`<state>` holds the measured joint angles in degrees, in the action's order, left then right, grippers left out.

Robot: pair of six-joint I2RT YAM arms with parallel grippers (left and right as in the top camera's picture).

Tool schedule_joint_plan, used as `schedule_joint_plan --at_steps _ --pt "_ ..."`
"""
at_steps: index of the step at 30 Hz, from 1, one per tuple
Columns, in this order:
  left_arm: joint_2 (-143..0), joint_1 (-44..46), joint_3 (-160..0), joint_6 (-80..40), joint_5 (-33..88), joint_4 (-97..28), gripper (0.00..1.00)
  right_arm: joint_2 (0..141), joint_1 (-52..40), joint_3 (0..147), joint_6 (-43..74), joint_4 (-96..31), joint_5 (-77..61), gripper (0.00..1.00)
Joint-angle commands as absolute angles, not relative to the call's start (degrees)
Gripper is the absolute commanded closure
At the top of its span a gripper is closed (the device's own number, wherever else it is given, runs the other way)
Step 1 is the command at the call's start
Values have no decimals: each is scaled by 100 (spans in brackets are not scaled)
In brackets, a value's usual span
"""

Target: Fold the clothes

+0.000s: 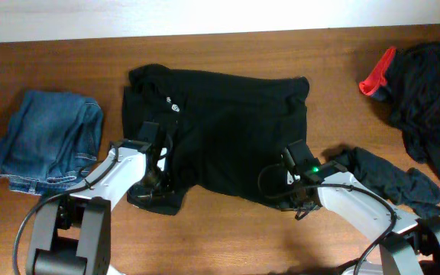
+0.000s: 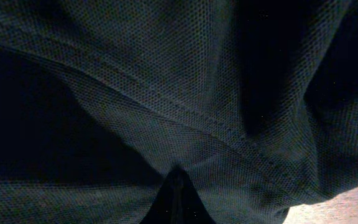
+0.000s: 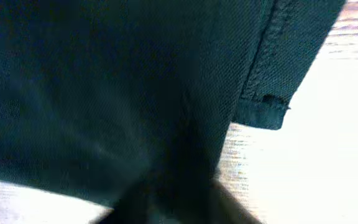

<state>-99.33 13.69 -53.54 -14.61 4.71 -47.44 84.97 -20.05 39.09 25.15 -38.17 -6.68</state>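
A large black shirt (image 1: 228,130) lies spread in the middle of the table, its small white logo (image 1: 176,107) near the upper left. My left gripper (image 1: 155,179) is at the shirt's lower left corner. In the left wrist view the mesh fabric (image 2: 179,93) fills the frame and gathers to a pinch at the left gripper (image 2: 178,186), which is shut on it. At the lower right hem, my right gripper (image 1: 285,187) is closing on the cloth. The right wrist view shows the shirt (image 3: 104,81) at the right gripper (image 3: 173,193), with the stitched hem corner (image 3: 263,112) hanging free.
Folded blue jeans (image 1: 48,141) lie at the far left. A heap of black garments (image 1: 426,99) with a red piece (image 1: 376,76) sits at the far right. Another crumpled black garment (image 1: 392,179) lies beside my right arm. Bare wooden table (image 1: 228,237) runs along the front.
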Motion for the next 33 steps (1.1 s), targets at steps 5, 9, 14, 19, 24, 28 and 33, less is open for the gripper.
schedule_joint_plan --at_steps 5,9,14,19,24,28,33 --pt "-10123 1417 -5135 -1608 716 -5319 99 8340 -1411 4491 3363 -5498 814 96" --pt "-9734 1326 -5135 -1737 878 -5690 100 8197 -607 4818 3546 -6182 969 96" --pt "-9111 1107 -5135 -1734 1026 -6342 100 8178 119 4823 3476 -6322 976 96" --pt "-8617 1020 -5135 -1734 1026 -6934 99 8178 266 4823 3328 -6372 976 96" --pt "-8259 1022 -5135 -1804 1098 -6991 100 8178 266 4823 3284 -6504 974 96" --pt "-8143 1022 -5135 -1660 1116 -6090 97 8156 266 4836 3052 -6139 945 59" --pt "-8145 1022 -5153 -1645 1122 -4751 75 7968 266 5212 2823 -6036 945 30"
